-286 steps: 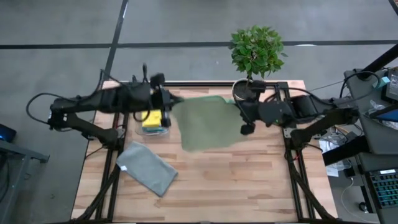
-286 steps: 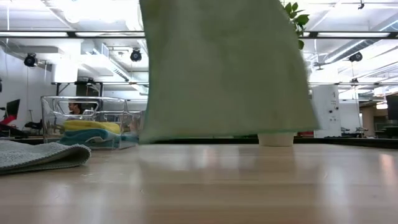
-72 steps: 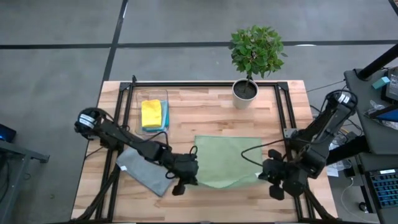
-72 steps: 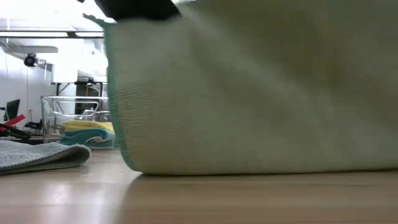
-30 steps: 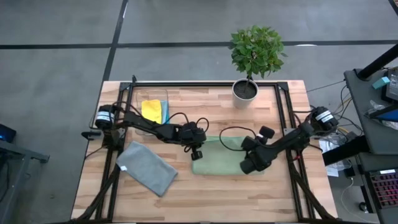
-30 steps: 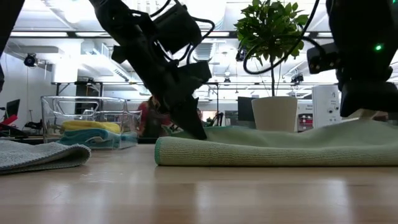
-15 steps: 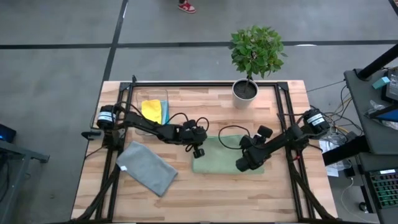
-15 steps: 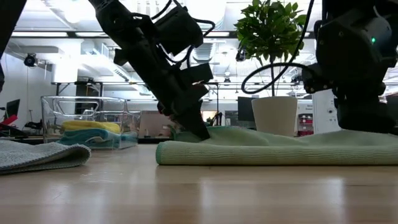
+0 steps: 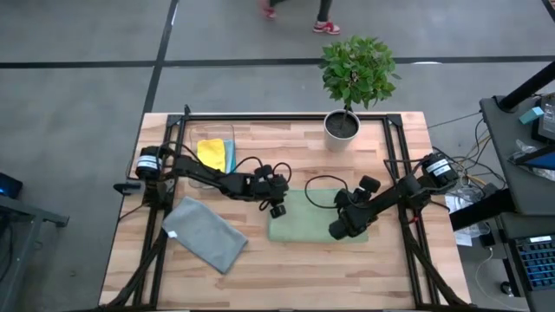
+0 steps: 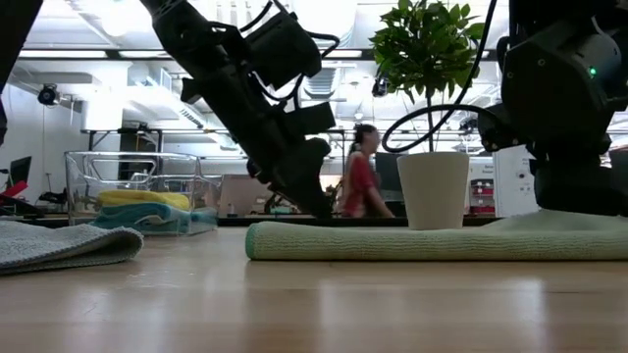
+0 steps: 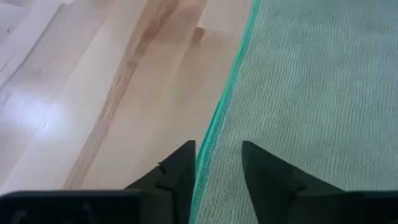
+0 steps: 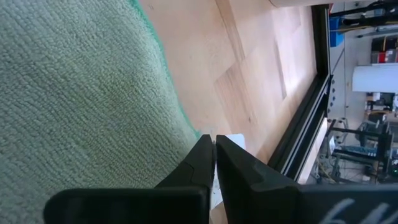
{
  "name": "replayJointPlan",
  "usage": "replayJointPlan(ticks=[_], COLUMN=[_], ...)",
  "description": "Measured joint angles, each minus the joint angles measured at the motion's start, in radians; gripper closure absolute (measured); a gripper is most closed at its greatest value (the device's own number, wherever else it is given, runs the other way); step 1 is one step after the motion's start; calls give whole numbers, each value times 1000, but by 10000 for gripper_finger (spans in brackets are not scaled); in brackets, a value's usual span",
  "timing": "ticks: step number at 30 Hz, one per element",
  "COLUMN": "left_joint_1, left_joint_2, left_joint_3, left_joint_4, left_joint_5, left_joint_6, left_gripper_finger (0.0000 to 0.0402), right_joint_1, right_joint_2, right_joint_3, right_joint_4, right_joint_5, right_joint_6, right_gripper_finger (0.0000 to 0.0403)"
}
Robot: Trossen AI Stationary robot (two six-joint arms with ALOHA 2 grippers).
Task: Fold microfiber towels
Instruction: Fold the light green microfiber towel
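- Olive green towel (image 9: 303,218) folded double, flat at table (image 9: 347,269) centre.
- Left gripper (image 9: 277,211) at its left edge, fingers (image 11: 267,180) apart, straddling the hem, nothing held.
- Right gripper (image 9: 338,231) on its right end, fingers (image 12: 202,163) together on towel corner with white tag (image 12: 231,144).
- Grey towel (image 9: 205,234) front-left; yellow towel (image 9: 211,154) in clear bin (image 10: 128,191).
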Motion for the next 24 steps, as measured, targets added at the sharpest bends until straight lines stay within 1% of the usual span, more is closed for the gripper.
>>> replayJointPlan(ticks=[6, 11, 14, 18, 24], left_joint_1=[-10, -31, -53, -72, -78], left_joint_2=[-29, -73, -98, -100, -28], left_joint_3=[1, 3, 3, -1, -4], left_joint_4=[-3, 5, 10, 91, 271], left_joint_5=[2, 3, 4, 6, 6], left_joint_6=[3, 7, 8, 29, 25], left_gripper_finger=[255, 251, 250, 250, 251], right_joint_1=[0, 4, 23, 55, 100], right_joint_2=[-19, -72, -122, -191, -287], right_joint_3=[0, 16, 18, 15, 13], right_joint_4=[-2, -32, -40, -30, -20], right_joint_5=[-6, -8, -5, 2, 20], right_joint_6=[11, 34, 50, 56, 135], right_gripper_finger=[341, 304, 299, 302, 300])
